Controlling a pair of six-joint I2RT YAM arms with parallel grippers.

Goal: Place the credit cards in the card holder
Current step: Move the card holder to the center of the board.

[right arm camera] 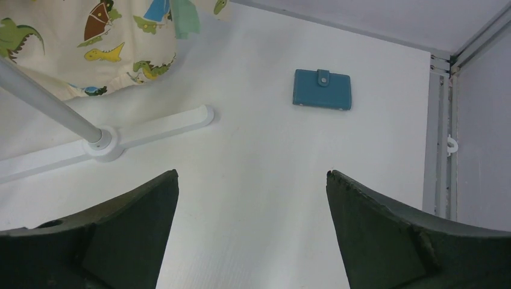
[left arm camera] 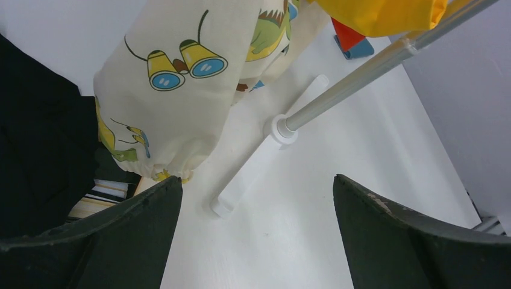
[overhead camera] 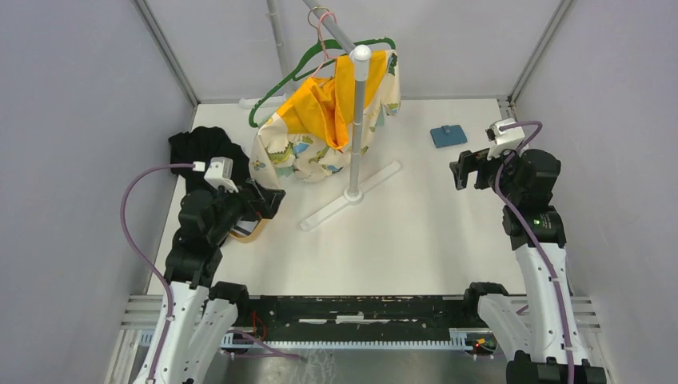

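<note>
Both the left gripper (left arm camera: 256, 180) and the right gripper (right arm camera: 251, 174) gape wide and empty, and since the credit cards (left arm camera: 103, 192) peek out just beside the black cloth (left arm camera: 36, 138) and printed garment (left arm camera: 175, 102), well apart from the closed card holder (right arm camera: 322, 89) across the desk (right arm camera: 271, 229), a reach could snag fabric.

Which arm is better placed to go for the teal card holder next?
Right. The card holder lies on bare table just ahead of the right arm's open fingers; the left arm sits across the table, beyond the clothes rack.
</note>
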